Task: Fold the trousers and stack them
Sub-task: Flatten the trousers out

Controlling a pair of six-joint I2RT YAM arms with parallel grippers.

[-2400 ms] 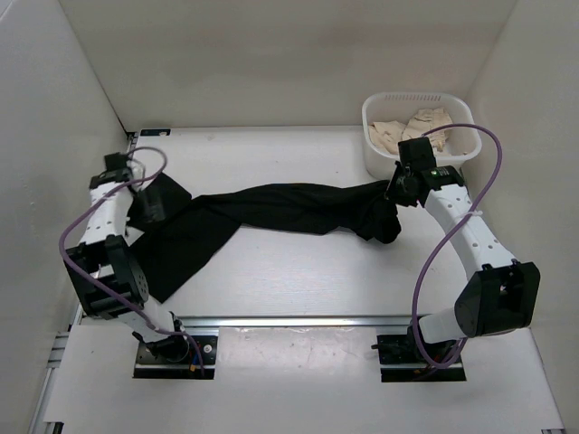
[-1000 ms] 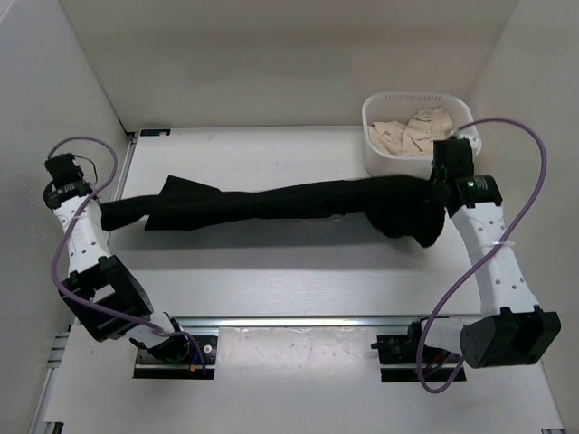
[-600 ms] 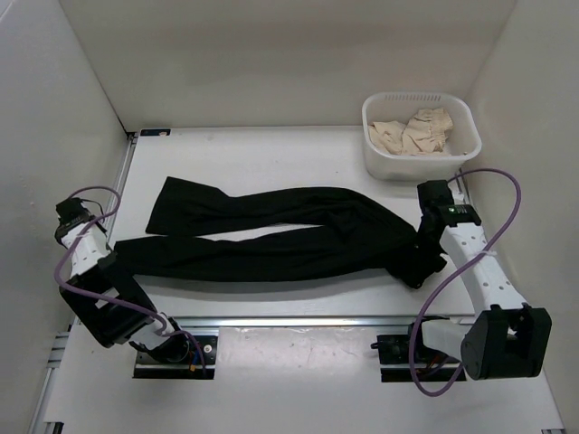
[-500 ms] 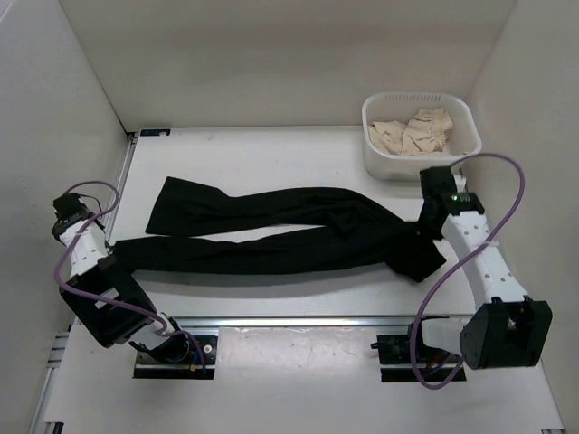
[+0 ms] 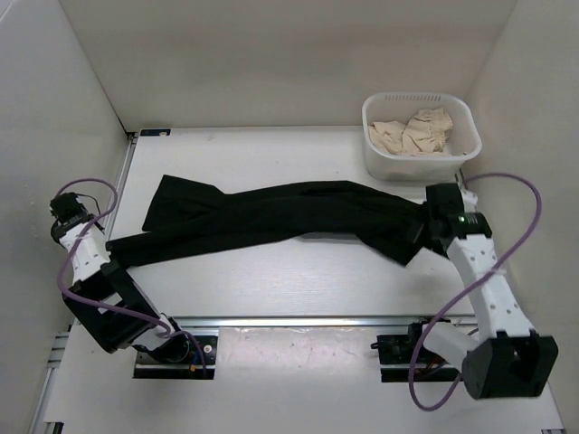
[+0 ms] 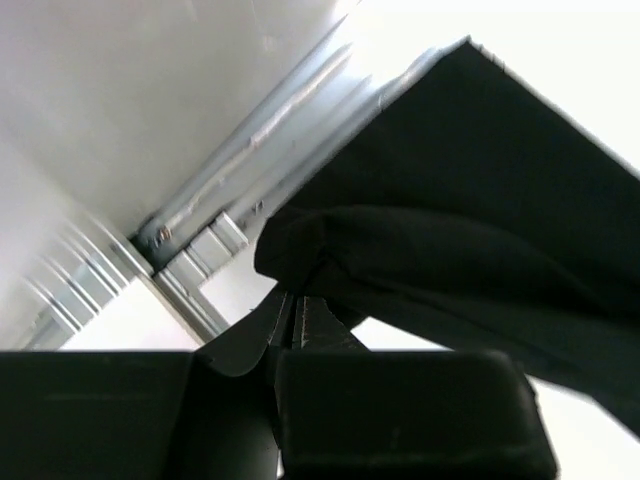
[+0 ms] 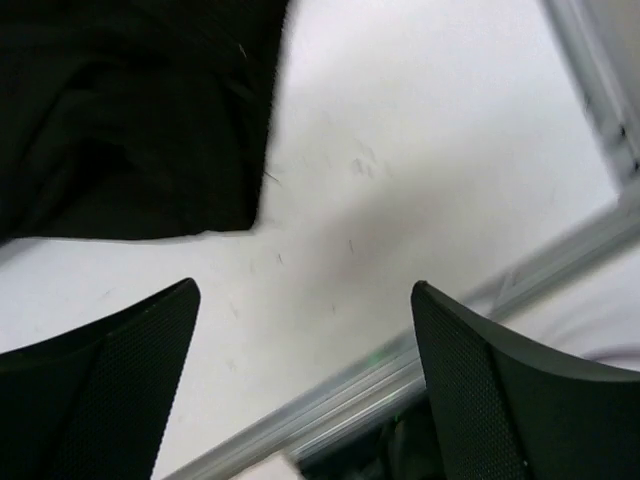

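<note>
2 claws we see: the left claw (image 6: 298,300) pinches a leg end of the trousers (image 5: 271,212); the right claw (image 7: 302,290) is spread apart, with the trousers just ahead of it.

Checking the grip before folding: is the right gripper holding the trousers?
No, the right wrist view shows the right gripper wide open over the table, with the trousers lying clear of it.

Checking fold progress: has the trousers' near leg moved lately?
Yes. On the trousers, the near leg drew away from the front rail, toward the far leg.
</note>
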